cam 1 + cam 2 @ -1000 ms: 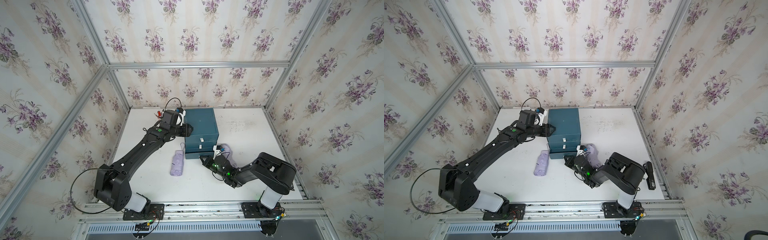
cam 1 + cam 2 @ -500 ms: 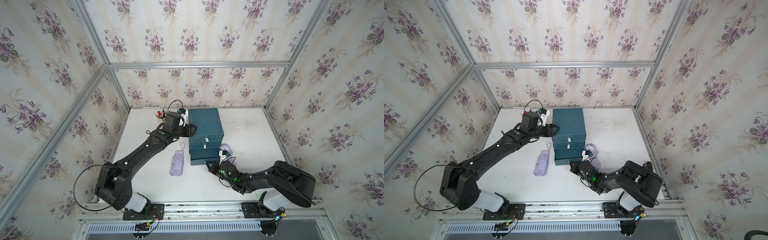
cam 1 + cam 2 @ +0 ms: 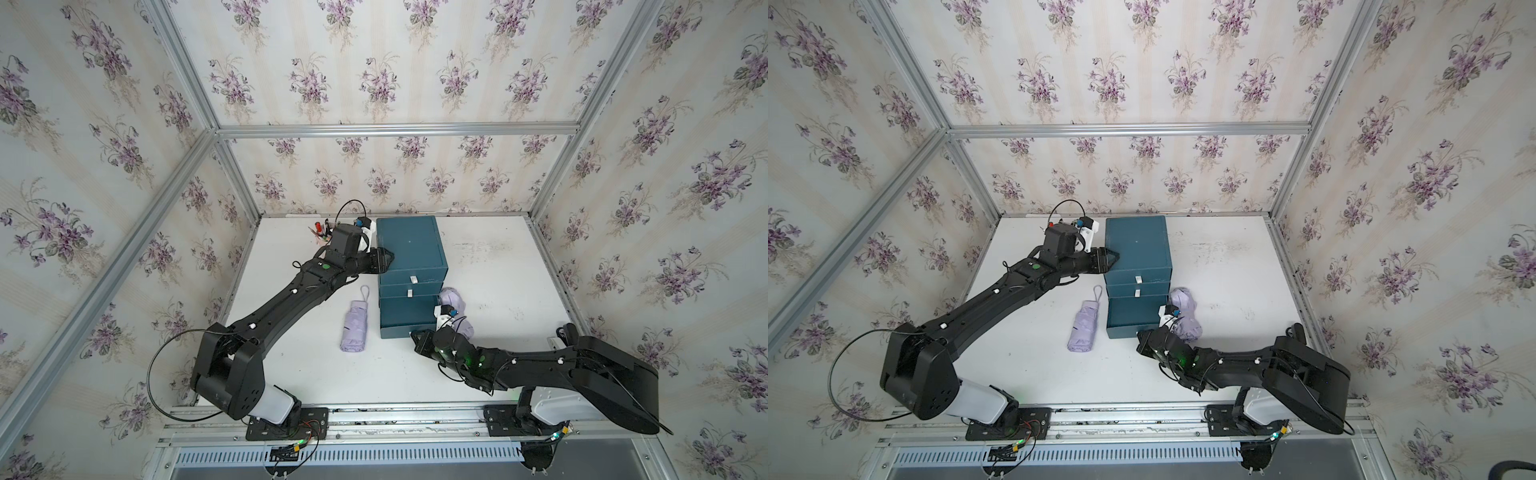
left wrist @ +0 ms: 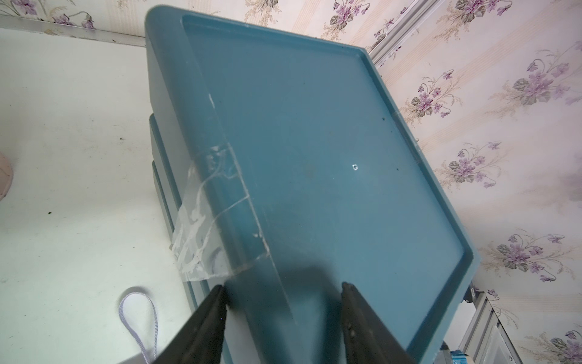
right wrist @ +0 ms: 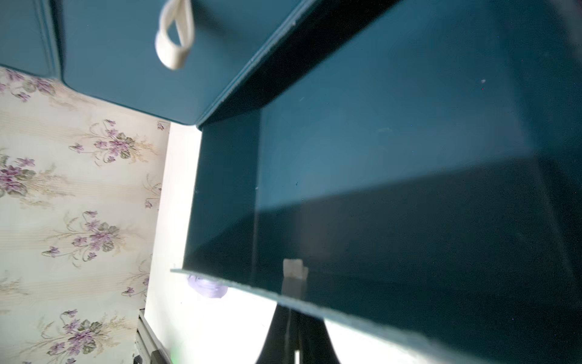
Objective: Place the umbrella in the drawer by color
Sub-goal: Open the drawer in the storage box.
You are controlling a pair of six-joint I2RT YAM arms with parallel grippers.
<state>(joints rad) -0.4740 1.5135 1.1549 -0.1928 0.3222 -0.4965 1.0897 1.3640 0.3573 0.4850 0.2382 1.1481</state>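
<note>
Looked like drawer-opening step: right gripper [image 3: 417, 338] was pinched shut on pull tab [image 5: 294, 268] of bottom drawer [image 3: 399, 331]; left gripper [image 4: 282, 293] half-parted astride cabinet [image 3: 409, 245] edge. Next likely needed: release, fetch lilac umbrella [image 3: 354, 322].

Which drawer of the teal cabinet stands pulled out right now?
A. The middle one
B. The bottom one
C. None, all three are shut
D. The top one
B: in both top views the bottom drawer juts forward out of the cabinet, and the right wrist view looks into its bare inside, with the right hand shut on its white pull tab.
</note>
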